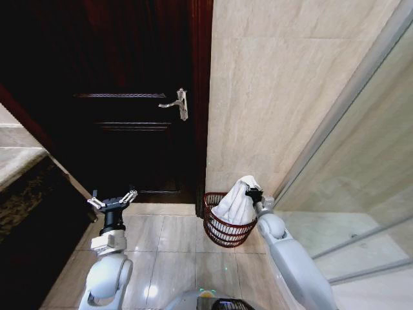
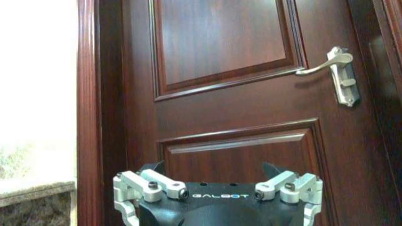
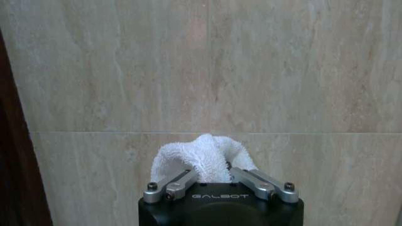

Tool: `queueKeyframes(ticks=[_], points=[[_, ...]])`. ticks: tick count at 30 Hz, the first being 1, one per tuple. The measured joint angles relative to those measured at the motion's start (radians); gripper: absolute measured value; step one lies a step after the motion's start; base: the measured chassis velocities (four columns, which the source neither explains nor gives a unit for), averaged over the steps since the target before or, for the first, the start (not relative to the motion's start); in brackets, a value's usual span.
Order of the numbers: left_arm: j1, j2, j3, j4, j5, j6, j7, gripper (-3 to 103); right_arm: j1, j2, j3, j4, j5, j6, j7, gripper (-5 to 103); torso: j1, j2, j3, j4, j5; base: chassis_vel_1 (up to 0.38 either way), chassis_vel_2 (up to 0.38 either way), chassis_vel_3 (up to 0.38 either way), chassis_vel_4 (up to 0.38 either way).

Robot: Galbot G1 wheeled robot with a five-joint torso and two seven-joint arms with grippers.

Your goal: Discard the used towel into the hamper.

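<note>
Hamper [image 1: 226, 227] mouth blocked by white towel [image 1: 236, 201]; tiled wall [image 1: 284, 90] close behind, open floor [image 1: 161, 242] in front.

The left gripper [image 2: 217, 200], fingers spread wide, faces a dark wooden door [image 2: 226, 94] near its silver lever handle [image 2: 333, 70].

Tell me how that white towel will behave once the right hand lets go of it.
The towel is probably floppy: it hangs in loose folds from the right hand and bunches between the fingers. It seems light, the thin pinch holding it all. Its lower end already sits inside the hamper, so it would likely slump in rather than roll.
</note>
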Motion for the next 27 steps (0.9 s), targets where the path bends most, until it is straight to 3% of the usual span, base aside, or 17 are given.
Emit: queueKeyframes(ticks=[10, 27], points=[[-0.008, 0.003, 0.002, 0.007, -0.001, 0.001, 0.000, 100, -0.030, -0.017, 0.023, 0.061, 0.036, -0.115, 0.014, 4, 0.000, 0.001, 0.001, -0.0002, 0.0000, 0.000, 0.000, 0.000, 0.000], [-0.004, 0.030, -0.019, 0.012, -0.027, -0.015, -0.003, 100, 0.012, -0.041, 0.011, 0.128, 0.163, -0.535, 0.041, 4, 0.001, 0.002, 0.001, 0.0001, -0.0001, 0.000, 0.000, 0.000, 0.000]])
